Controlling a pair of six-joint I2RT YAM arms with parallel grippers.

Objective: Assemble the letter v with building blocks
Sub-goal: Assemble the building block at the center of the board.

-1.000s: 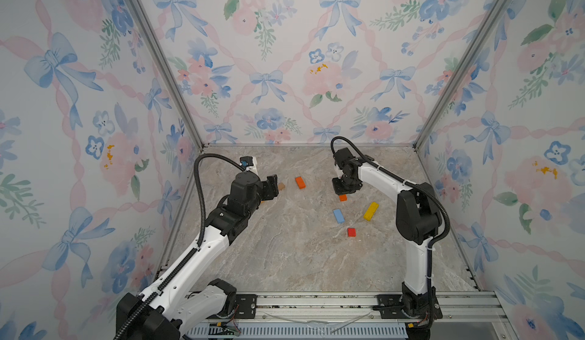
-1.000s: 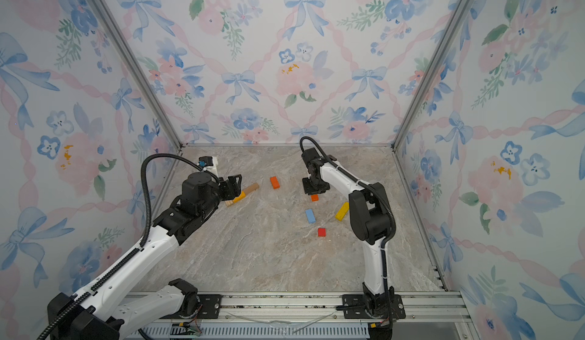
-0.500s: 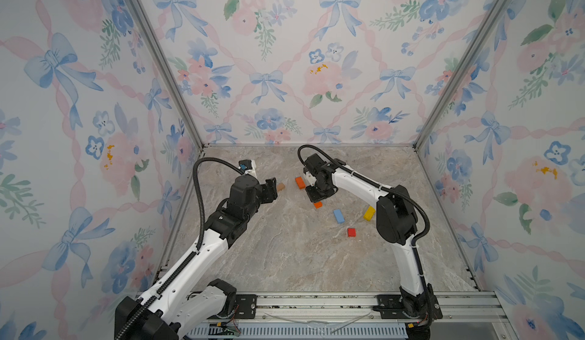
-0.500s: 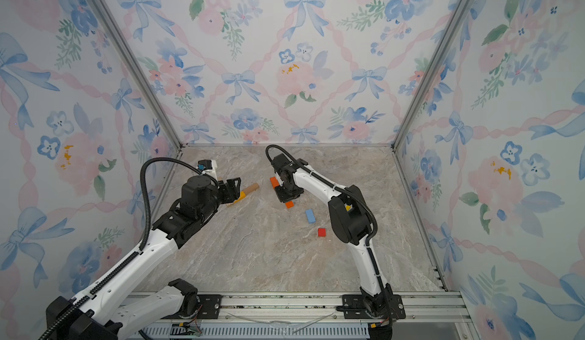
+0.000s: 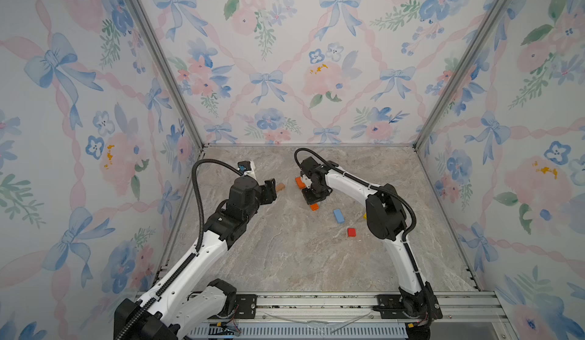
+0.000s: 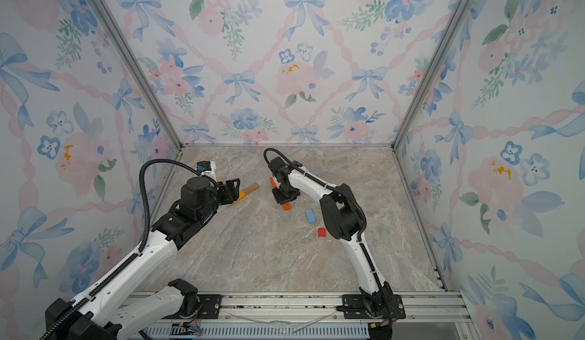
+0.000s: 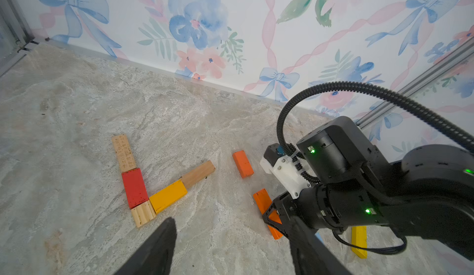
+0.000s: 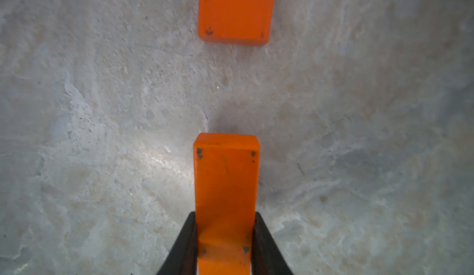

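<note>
Five building blocks form an angled row on the marble floor: a natural wood bar point(image 7: 124, 152), a red block point(image 7: 134, 188), a ridged wood square point(image 7: 143, 213), a yellow block point(image 7: 168, 196) and a plain wood block point(image 7: 197, 170). My left gripper point(image 7: 230, 226) hangs open and empty just short of them, as both top views show point(image 5: 270, 192) point(image 6: 232, 191). My right gripper point(image 8: 225, 216) is shut on an orange block point(image 8: 225, 179) point(image 5: 314, 207), low over the floor. In line ahead of it lies a second orange block point(image 8: 234, 9) point(image 7: 243, 164) point(image 5: 299, 182).
A light blue block point(image 5: 338, 215), a small red block point(image 5: 351, 232) and a yellow bar point(image 7: 359, 240) lie loose by the right arm's elbow. The left wall stands close behind the left arm. The floral back wall runs just beyond the blocks.
My right gripper carried the orange block leftward across the floor to just beside the loose orange block. My left gripper stayed about where it was.
</note>
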